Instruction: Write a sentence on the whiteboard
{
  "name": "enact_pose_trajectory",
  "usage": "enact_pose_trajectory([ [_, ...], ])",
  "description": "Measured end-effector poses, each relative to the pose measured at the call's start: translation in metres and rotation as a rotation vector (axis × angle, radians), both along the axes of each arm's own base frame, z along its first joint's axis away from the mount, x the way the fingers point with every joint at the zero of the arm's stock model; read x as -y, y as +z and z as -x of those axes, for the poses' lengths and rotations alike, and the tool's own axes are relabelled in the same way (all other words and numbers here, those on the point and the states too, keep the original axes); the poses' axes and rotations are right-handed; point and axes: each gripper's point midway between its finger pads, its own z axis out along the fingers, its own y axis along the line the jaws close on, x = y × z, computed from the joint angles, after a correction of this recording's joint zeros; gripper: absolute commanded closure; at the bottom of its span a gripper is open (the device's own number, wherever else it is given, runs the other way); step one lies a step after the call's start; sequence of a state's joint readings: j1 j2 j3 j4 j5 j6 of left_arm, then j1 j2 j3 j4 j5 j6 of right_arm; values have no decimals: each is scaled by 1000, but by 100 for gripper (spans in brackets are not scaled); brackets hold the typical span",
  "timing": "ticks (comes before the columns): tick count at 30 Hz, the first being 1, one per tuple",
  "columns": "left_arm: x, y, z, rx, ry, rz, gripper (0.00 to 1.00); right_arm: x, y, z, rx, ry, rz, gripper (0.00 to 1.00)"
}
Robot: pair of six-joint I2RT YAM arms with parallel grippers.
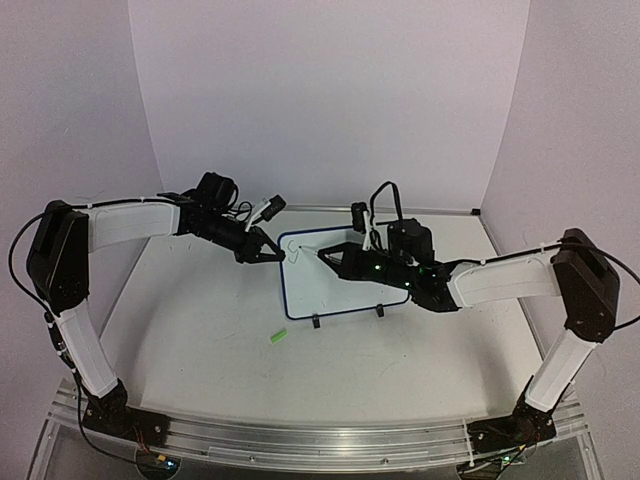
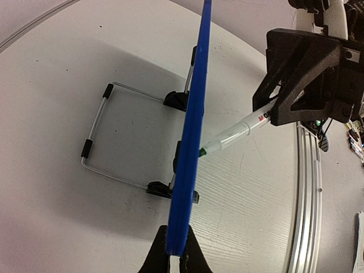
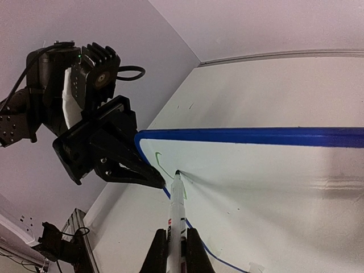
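The right gripper (image 3: 175, 238) is closed tight on a white-barrelled marker (image 3: 177, 202) with a green tip. The tip touches the writing face of the small rectangular whiteboard (image 3: 267, 187) with a dark blue rounded frame, left of centre in the right wrist view. The left gripper (image 2: 176, 242) is pinched shut on the frame's edge at the bottom of the left wrist view, steadying the board, which stands propped at the centre of the overhead view. Of the green sentence (image 3: 160, 161) only a first curved stroke shows beside the tip, so nearly all of the writing looks yet to be done.

The tip sits just beside the left gripper's fingers (image 3: 136, 173), so a stroke drifting leftward could run the pen into them or off the frame. Too hard a press would likely rock the board back on its thin metal wire stand (image 2: 99, 122) and two black clip feet (image 2: 176, 101), or twist it in the single pinch. Too light a press would break the line.

The upper frame rail lies near above the tip. To the right, the white face is open toward the far edge. A small green cap (image 1: 277, 339) lies on the white table (image 1: 200, 340), lower left of the board and well apart from both arms.
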State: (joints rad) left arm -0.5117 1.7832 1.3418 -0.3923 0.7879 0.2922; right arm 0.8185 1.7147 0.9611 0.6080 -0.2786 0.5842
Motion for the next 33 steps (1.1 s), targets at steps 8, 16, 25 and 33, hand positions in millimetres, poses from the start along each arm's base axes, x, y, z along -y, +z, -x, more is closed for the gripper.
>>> enact_pose_trajectory([
  [8, 0, 0, 0, 0, 2, -2, 100, -3, -6, -1, -13, 4, 4, 100],
  [16, 0, 0, -1, 1, 3, -2, 100, 3, -6, -1, -10, -29, 6, 100],
  [25, 0, 0, -1, 1, 3, -2, 100, 15, -3, -2, 3, -81, 8, 100],
  [33, 0, 0, 0, 1, 2, -2, 100, 13, -2, 1, 2, -58, 3, 100],
])
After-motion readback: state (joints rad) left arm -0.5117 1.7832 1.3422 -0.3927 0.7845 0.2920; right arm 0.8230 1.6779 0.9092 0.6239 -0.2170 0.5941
